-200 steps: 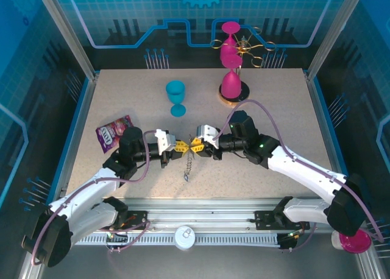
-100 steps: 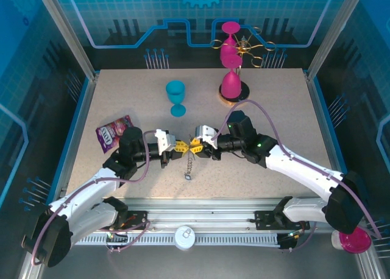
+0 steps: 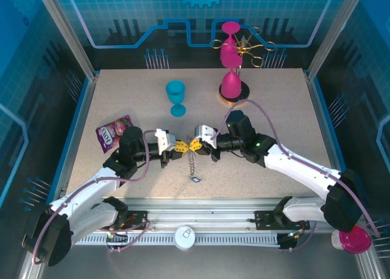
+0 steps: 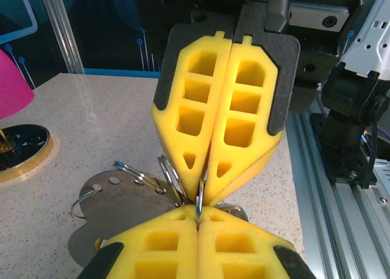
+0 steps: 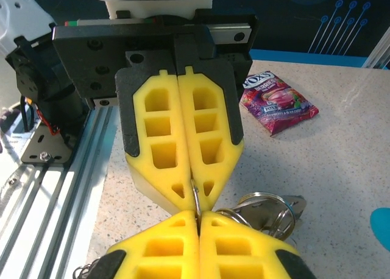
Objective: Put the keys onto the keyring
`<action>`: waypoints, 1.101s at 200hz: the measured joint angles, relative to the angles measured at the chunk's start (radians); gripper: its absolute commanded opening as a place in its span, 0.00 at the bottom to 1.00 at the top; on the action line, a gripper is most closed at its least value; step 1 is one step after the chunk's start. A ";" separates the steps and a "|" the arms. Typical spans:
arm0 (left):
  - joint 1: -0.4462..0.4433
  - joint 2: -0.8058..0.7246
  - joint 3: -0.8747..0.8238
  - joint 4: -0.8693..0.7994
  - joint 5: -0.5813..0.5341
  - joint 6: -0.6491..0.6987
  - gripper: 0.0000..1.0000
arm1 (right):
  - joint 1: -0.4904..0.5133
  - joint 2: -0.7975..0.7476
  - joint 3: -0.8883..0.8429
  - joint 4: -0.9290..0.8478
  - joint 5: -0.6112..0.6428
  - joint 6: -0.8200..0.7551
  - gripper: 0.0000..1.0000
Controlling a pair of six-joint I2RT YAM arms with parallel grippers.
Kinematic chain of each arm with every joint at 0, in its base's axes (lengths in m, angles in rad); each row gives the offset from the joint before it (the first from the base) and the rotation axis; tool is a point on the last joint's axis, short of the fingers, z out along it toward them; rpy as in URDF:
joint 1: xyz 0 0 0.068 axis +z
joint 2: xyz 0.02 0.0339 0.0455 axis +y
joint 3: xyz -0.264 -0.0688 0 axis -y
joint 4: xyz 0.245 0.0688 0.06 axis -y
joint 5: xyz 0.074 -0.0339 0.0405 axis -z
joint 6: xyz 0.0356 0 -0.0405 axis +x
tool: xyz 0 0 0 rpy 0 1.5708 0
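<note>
With the left gripper (image 3: 180, 148) and right gripper (image 3: 195, 145) both clenched tip to tip on the thin wire of the keyring (image 5: 196, 197), at near centre with the keys (image 4: 113, 194) bunched just beside it, best hold both pinches firm and twist gently so the coil parts without slipping.

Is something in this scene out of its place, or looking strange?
One pink goblet is off the table, past its near right corner, while the other pink goblets are on the gold stand at the back. Nothing else stands out.
</note>
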 measured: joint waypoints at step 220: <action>-0.009 0.073 0.153 -0.370 -0.031 0.185 0.03 | 0.032 0.133 0.254 -0.436 0.090 -0.218 0.00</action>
